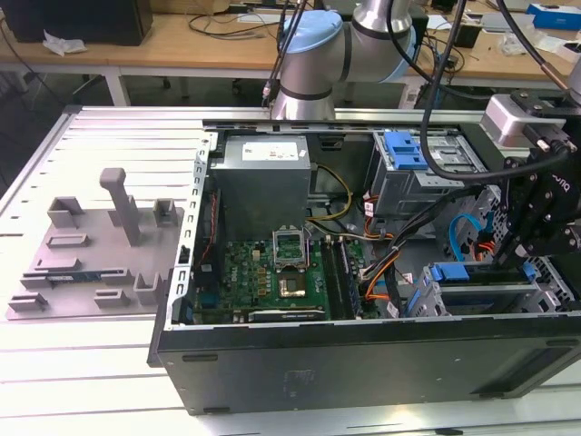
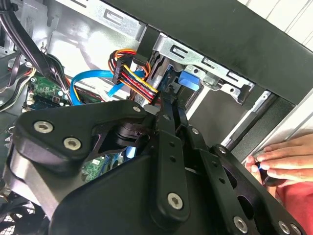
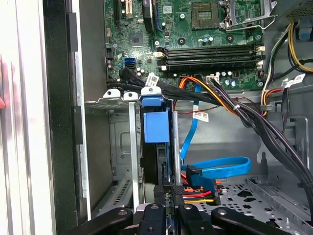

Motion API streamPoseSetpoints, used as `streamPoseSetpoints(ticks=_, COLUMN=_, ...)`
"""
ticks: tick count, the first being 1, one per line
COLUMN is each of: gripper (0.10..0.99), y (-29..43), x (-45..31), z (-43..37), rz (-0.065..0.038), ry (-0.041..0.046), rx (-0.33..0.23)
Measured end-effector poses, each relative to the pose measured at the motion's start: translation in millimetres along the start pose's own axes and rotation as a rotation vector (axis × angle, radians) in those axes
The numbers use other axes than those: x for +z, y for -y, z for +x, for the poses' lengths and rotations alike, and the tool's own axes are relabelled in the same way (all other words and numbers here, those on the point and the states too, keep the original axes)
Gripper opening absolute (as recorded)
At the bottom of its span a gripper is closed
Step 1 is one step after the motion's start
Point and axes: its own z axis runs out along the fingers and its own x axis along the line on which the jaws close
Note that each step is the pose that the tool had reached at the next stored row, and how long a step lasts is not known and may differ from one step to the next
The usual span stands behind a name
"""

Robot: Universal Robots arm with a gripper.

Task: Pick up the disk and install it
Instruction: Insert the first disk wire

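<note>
Your gripper [image 1: 524, 258] sat at 4 o'clock in the exterior view | fingers narrow, clamped on the disk [image 3: 156, 128] | disk edge-on inside the drive cage [image 3: 111, 104].

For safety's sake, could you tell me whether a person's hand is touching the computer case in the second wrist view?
No, the hand is beyond the dark edge of the computer case.

Open computer case [image 1: 363, 363], green motherboard [image 1: 281, 272], grey power-supply box [image 1: 263, 182], blue cable [image 3: 220, 169]
</note>
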Motion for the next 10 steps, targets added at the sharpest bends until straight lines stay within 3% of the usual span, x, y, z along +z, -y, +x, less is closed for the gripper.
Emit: streamPoseSetpoints(ticks=10, gripper=0.165, y=-0.2, x=3.0, z=-0.2, rz=0.000, ry=-0.0002, rx=0.000)
